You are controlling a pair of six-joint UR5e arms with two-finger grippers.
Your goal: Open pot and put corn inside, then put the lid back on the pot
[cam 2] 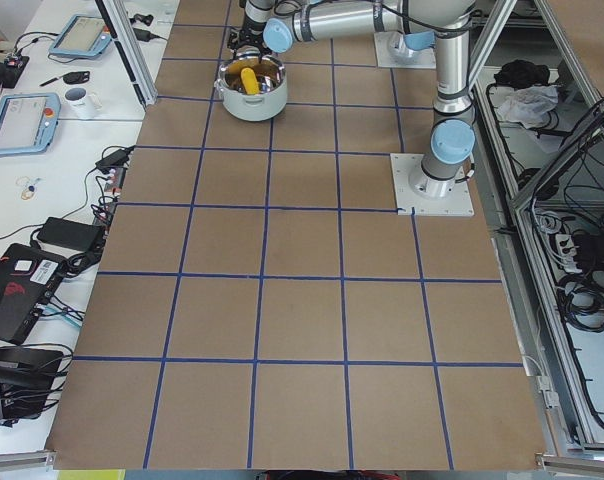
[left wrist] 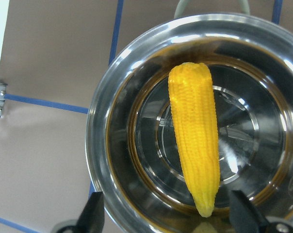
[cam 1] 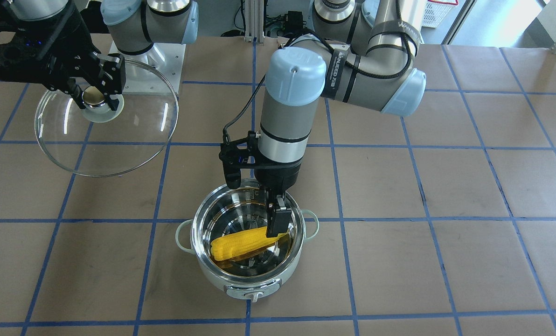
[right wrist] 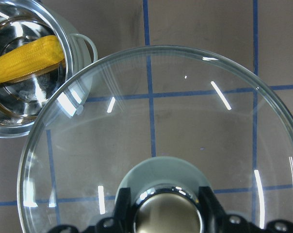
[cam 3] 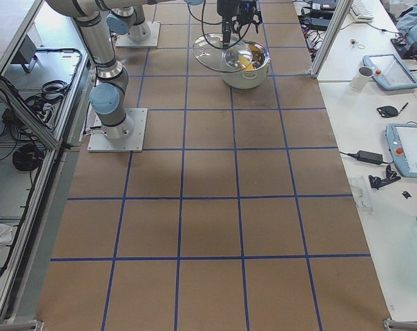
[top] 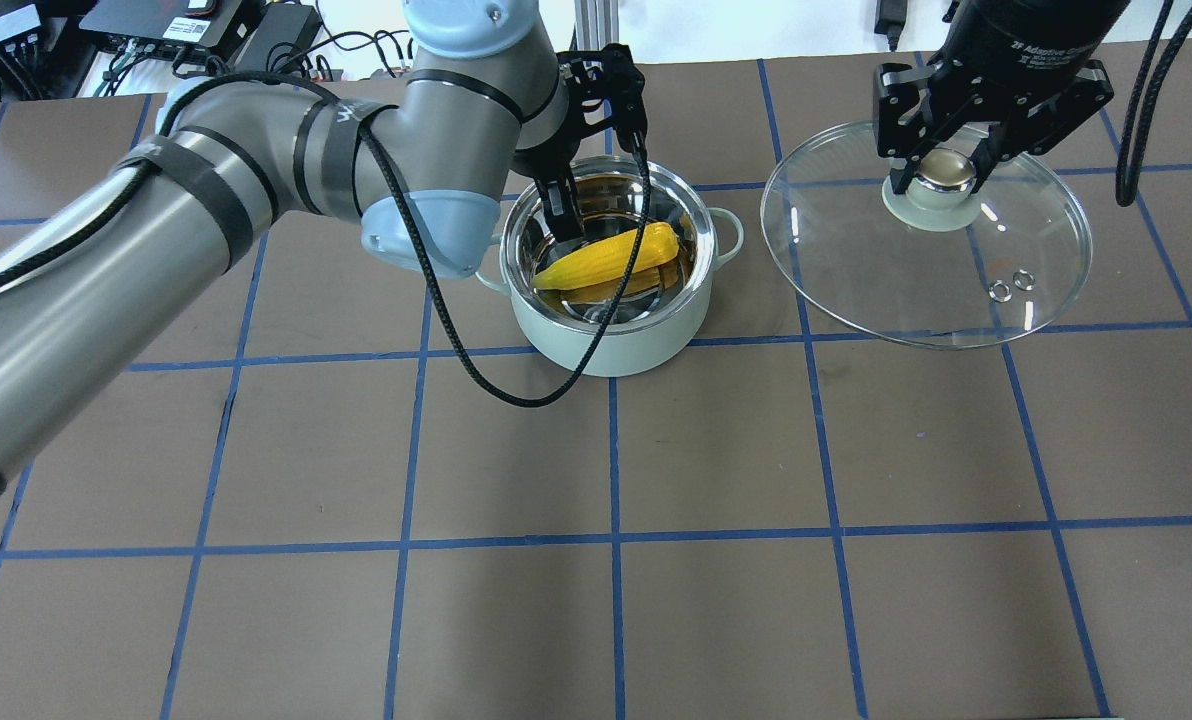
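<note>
The pale mint-green pot stands open at the table's middle, also in the overhead view. The yellow corn lies inside on the steel bottom, seen too from overhead and in the left wrist view. My left gripper is above the pot and is open, its fingers wide apart on either side of the corn's pointed end. My right gripper is shut on the beige-gold knob of the glass lid and holds it tilted beside the pot, also in the front view.
Brown paper with blue tape lines covers the table. A black cable hangs from the left arm down past the pot's front. Arm base plates sit on the robot's side. Tablets and a mug lie on the side bench.
</note>
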